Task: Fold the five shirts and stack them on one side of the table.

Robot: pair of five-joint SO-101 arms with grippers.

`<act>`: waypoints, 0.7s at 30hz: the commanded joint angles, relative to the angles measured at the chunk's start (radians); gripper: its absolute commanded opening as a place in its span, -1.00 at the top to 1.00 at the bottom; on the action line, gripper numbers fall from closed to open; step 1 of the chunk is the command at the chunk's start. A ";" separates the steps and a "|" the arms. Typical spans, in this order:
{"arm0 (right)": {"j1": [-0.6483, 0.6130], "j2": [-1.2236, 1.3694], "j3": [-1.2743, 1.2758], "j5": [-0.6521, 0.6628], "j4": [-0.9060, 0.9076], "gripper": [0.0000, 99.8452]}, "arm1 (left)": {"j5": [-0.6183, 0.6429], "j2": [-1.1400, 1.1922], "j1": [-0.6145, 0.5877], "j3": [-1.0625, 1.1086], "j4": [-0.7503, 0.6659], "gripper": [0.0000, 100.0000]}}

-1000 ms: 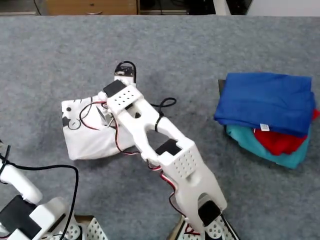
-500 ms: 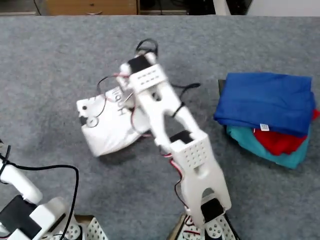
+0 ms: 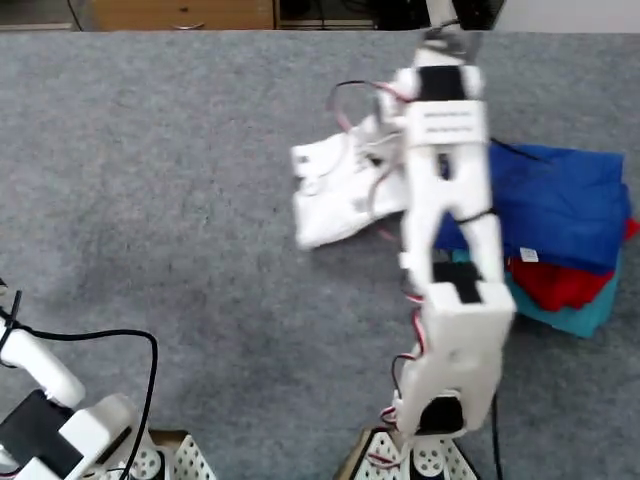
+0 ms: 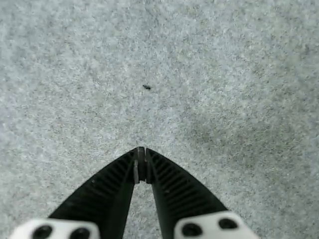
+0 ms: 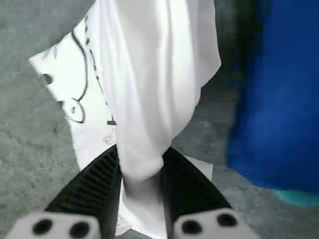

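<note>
The right pincer (image 5: 141, 162) is clamped on a bunched fold of the white shirt (image 3: 335, 190). In the high view the shirt lies right of centre in the upper half of the frame, just beside the stack at the right edge. That stack has a blue shirt (image 3: 560, 195) on top, with a red shirt (image 3: 558, 285) and a teal shirt (image 3: 578, 318) beneath. The left pincer (image 4: 140, 167) is closed on nothing, above the bare grey counter (image 4: 224, 74).
</note>
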 commanded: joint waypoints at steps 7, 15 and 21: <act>0.400 -0.232 0.140 0.152 0.020 0.99 | -0.005 -0.056 0.051 -0.054 0.089 0.96; 0.627 -0.232 0.142 0.265 0.017 0.99 | 0.061 -0.205 0.275 -0.078 0.192 0.96; 0.727 -0.232 0.142 0.321 0.002 0.99 | 0.120 -0.374 0.502 0.029 0.193 0.96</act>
